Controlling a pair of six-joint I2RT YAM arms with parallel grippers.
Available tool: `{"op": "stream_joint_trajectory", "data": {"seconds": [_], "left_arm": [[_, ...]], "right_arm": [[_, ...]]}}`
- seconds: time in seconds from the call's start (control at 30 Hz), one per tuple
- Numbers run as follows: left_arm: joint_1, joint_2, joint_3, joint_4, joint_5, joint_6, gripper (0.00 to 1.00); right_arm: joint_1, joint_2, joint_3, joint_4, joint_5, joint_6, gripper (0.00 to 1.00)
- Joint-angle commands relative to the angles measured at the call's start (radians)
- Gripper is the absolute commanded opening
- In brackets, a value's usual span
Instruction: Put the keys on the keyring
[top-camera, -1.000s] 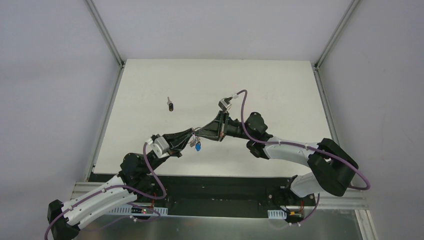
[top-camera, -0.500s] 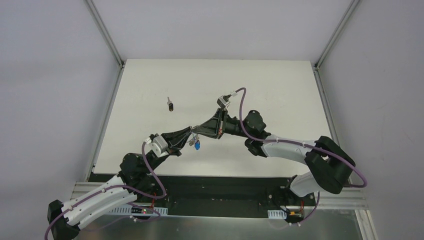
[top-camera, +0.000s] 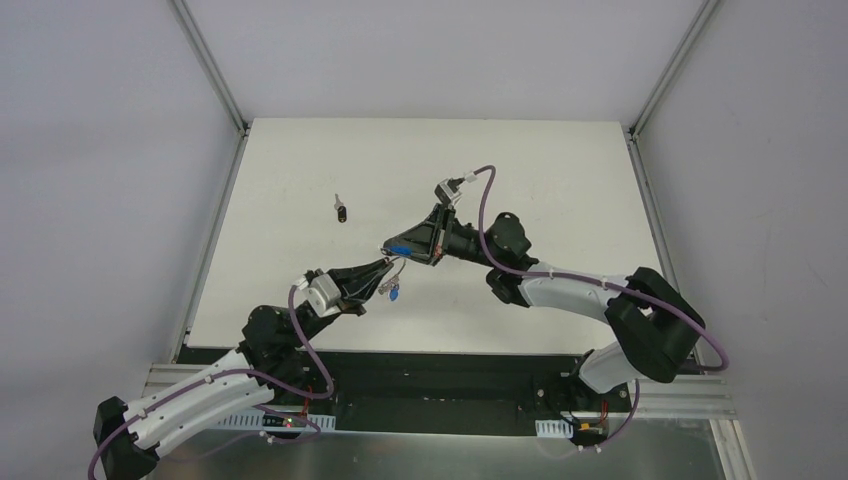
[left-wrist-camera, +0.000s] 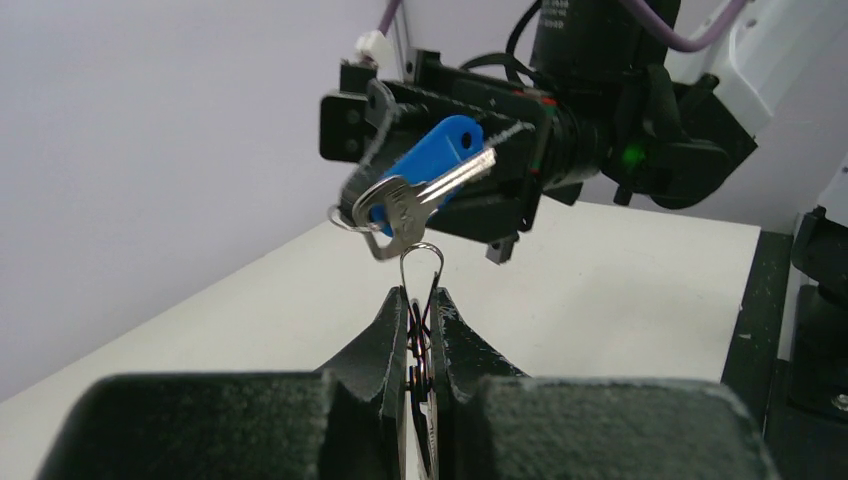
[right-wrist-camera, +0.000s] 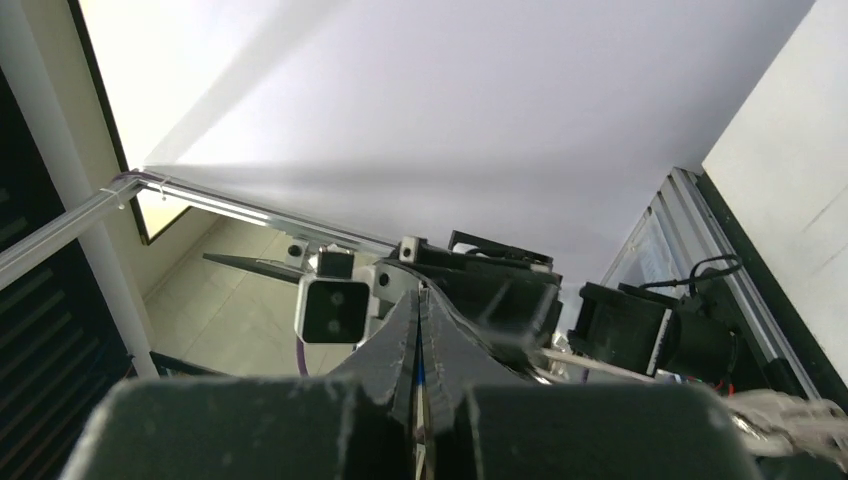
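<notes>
- Evidently mid-task: L gripper (left-wrist-camera: 420, 300) clamped on thin silver wire keyring (left-wrist-camera: 421, 262), centre-near.
- R gripper (top-camera: 392, 248) pinching small silver keys (left-wrist-camera: 400, 205), one blue-headed, touching ring top; threading unconfirmed.
- Small dark object (top-camera: 342, 211) far-left, untouched.

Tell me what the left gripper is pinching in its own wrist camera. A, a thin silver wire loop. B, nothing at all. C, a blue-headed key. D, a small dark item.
A: the left gripper is shut on the thin wire loop that stands up between its fingers, while the blue-headed key sits in the right gripper beyond it.
</notes>
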Motion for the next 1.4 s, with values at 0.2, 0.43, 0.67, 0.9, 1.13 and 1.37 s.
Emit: {"op": "stream_joint_trajectory", "data": {"seconds": [0.2, 0.43, 0.67, 0.9, 1.13, 1.37], "left_arm": [[-0.01, 0.025, -0.001, 0.02, 0.052, -0.008, 0.0], [-0.01, 0.018, -0.003, 0.013, 0.017, 0.001, 0.0], [-0.01, -0.016, -0.003, -0.017, -0.026, 0.014, 0.0], [-0.012, -0.028, -0.001, -0.027, -0.027, 0.018, 0.0], [-0.012, -0.028, 0.003, -0.023, -0.046, 0.016, 0.0], [-0.012, -0.029, 0.005, -0.012, -0.035, 0.016, 0.0]], "right_arm": [[-0.001, 0.01, 0.078, 0.127, 0.015, 0.041, 0.0], [-0.002, -0.029, 0.055, 0.105, -0.002, 0.011, 0.0], [-0.01, -0.213, 0.016, -0.179, -0.02, -0.242, 0.0], [-0.01, -0.435, 0.014, -0.576, 0.038, -0.519, 0.0], [0.026, -0.483, 0.009, -0.773, 0.11, -0.627, 0.0], [0.063, -0.415, 0.018, -0.78, 0.15, -0.594, 0.0]]}}
